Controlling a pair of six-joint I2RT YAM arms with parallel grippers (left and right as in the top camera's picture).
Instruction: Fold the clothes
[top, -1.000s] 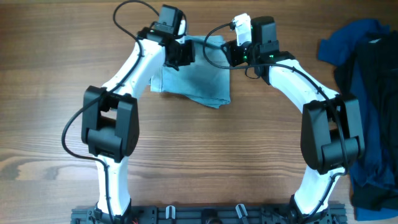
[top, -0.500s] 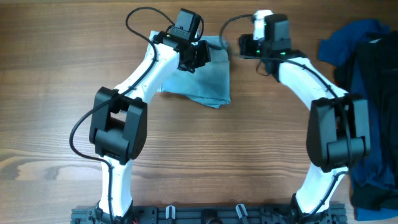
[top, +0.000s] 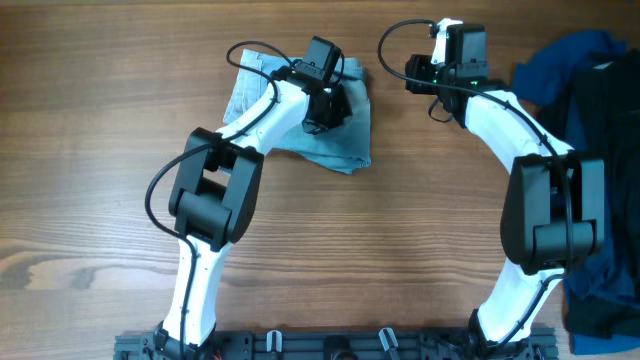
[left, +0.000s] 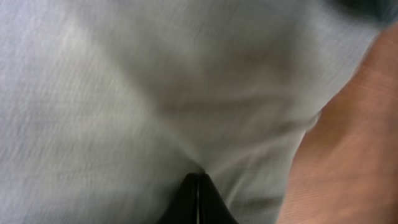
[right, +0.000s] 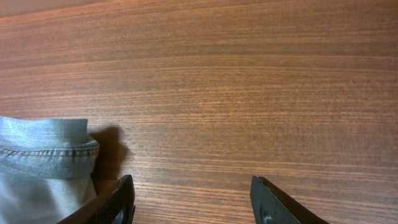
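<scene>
1. The jeans (top: 330, 140) lie folded on the far middle of the wooden tabletop (top: 400, 260).
2. The left hand (top: 322, 105) rests on top of the jeans, clenched; in its wrist view the fingertips (left: 198, 199) meet against the pale denim.
3. The right hand (top: 420, 70) is released, fingers spread over bare wood to the right of the jeans, a hemmed cuff (right: 43, 152) just beside it.
4. Dark blue cloth (top: 560, 75) and black cloth (top: 605, 130) are heaped at the right edge.
</scene>
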